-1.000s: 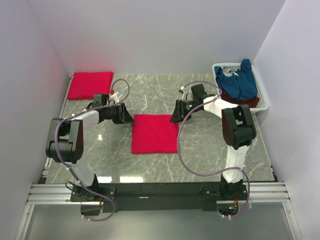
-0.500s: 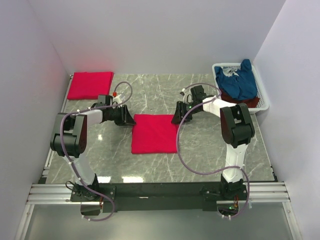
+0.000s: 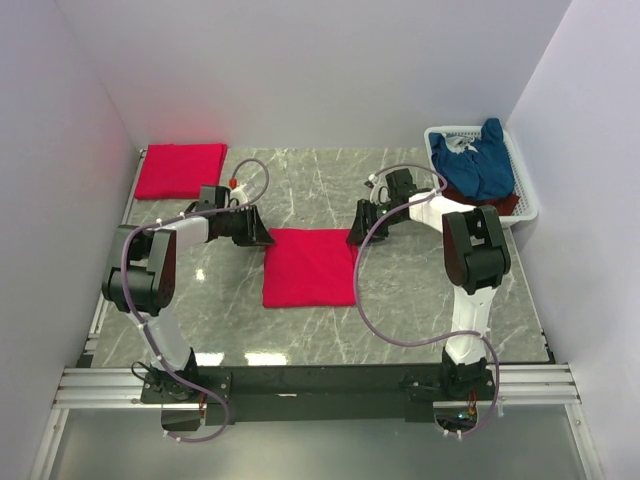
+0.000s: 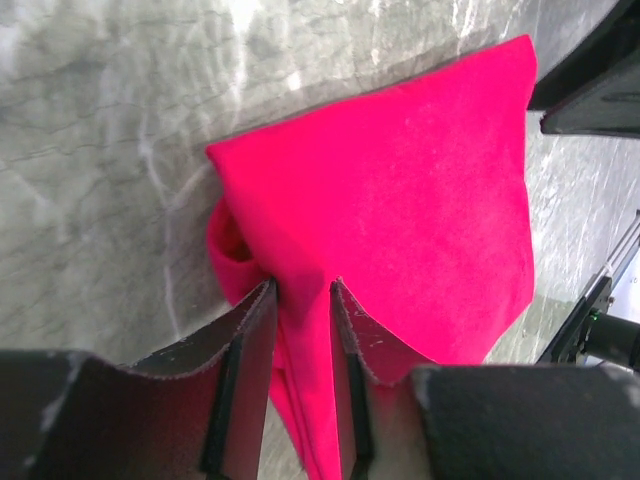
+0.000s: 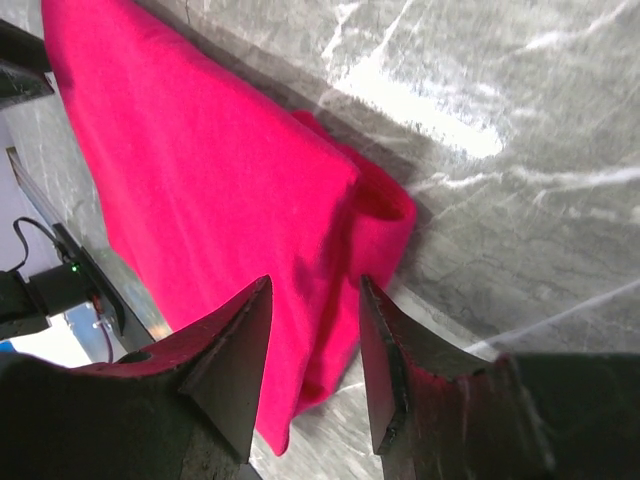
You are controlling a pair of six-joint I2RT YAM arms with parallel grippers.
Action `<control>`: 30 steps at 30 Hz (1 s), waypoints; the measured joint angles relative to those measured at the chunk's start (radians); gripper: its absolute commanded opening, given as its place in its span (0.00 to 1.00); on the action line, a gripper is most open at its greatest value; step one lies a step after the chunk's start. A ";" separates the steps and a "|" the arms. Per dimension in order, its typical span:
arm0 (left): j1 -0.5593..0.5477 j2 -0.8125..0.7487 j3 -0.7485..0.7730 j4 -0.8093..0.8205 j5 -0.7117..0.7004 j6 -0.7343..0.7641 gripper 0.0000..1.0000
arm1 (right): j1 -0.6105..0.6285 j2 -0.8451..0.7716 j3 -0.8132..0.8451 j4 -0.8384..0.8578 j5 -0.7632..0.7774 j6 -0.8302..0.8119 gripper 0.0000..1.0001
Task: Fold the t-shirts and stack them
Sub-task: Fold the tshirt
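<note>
The folded bright red cloth t-shirt (image 3: 309, 267) is lying flat on the grey marble desk (image 3: 420, 290), well left of the white plastic basket (image 3: 524, 190). The right end effector (image 5: 315, 285) is standing spread astride the corner nearest the basket. The left end effector (image 4: 302, 290) is closing on that edge's other end. Light, limp and layered, the shirt is likely needing both corners gripped through every layer to avoid unfolding.
</note>
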 measured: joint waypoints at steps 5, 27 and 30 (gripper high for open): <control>-0.016 0.012 0.010 0.000 -0.002 -0.001 0.29 | 0.000 0.018 0.016 0.002 -0.006 0.005 0.46; 0.035 0.039 0.018 -0.060 -0.008 0.049 0.01 | -0.024 0.003 0.013 0.006 -0.014 0.019 0.00; 0.037 0.031 0.018 -0.062 -0.006 0.064 0.01 | -0.026 -0.021 0.010 0.016 -0.005 0.020 0.00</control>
